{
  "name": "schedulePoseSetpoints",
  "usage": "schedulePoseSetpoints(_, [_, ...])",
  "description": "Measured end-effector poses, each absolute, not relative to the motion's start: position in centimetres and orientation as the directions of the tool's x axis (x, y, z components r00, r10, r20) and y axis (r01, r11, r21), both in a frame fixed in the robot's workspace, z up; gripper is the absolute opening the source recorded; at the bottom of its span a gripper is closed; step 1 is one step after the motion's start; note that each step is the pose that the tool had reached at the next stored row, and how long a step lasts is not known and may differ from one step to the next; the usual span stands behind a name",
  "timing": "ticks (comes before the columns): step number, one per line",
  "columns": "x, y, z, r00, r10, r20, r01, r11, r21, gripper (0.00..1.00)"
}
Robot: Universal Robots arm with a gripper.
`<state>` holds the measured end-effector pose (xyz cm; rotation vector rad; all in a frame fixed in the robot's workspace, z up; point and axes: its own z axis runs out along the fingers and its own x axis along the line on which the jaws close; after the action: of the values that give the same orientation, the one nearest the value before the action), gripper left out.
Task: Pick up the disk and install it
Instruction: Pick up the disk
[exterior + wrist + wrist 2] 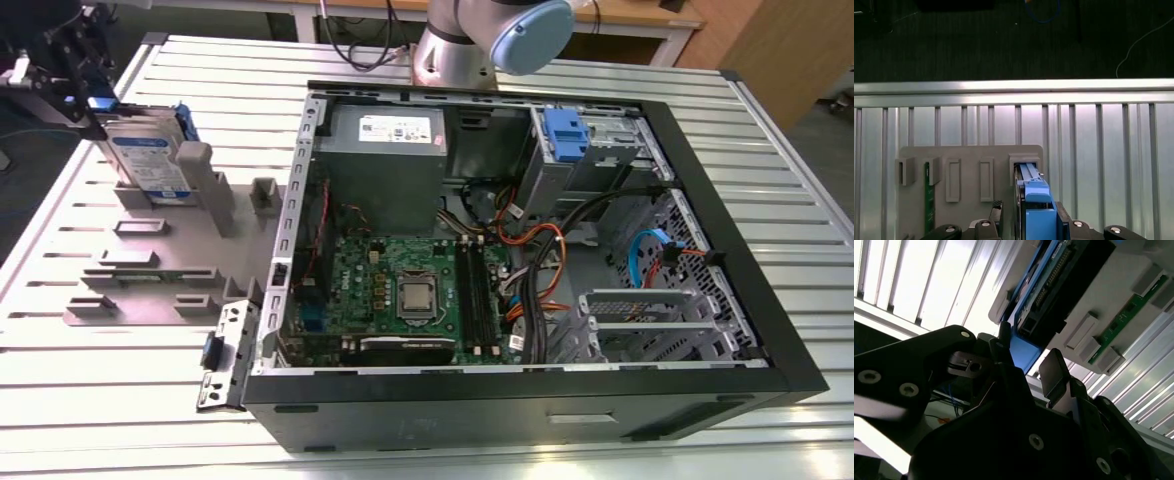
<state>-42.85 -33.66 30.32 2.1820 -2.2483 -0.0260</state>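
Fingers [1054, 371] open, straddling disk [144, 160] upright in grey holder [160, 262]; holder post [195, 170] alongside, computer case [534, 395] near

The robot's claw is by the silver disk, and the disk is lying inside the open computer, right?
Not quite. In the exterior view the disk stands upright in the grey holder on the table, outside the computer. The gripper is by it.
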Motion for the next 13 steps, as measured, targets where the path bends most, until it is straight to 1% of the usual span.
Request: schedulePoseSetpoints(13, [-42.87,-33.54,30.06,-0.03,-1.0,-0.006,-0.999,0.03,0.012,0.5])
